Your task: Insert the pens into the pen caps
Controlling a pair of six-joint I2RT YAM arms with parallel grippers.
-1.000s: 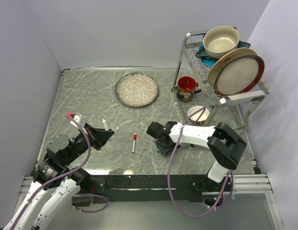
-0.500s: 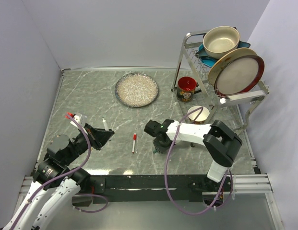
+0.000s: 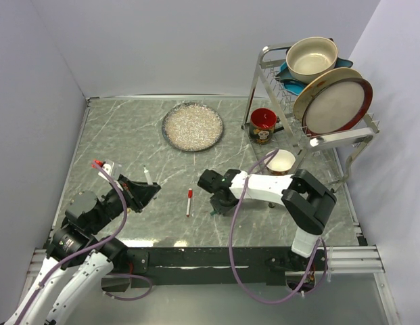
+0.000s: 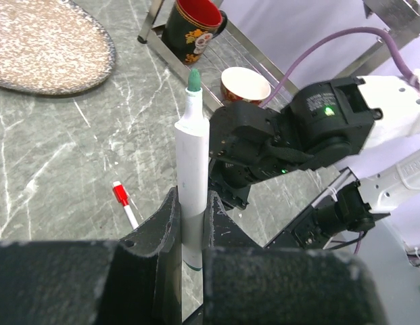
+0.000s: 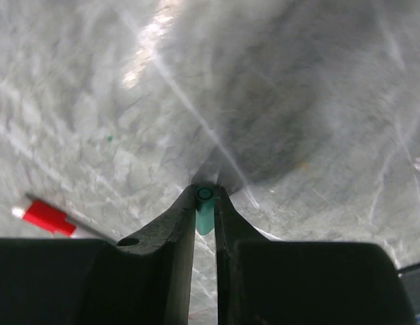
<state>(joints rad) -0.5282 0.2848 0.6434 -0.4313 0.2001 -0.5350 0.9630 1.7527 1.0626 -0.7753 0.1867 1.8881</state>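
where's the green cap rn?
The green cap is pinched between the right claw's fingertips in the right wrist view. In the top view that is near the middle of the table, with the red-capped pen just to its left.

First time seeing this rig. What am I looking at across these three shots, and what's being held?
A two-armed robot sits at the near edge of a table. One shot looks down from above and behind the arms; the other two come from a camera on each wrist. The left gripper is shut on a white pen with a green tip. The right gripper pinches a green cap. A red-capped pen lies between them. Farther back: a speckled plate, red mug, small bowl and dish rack.
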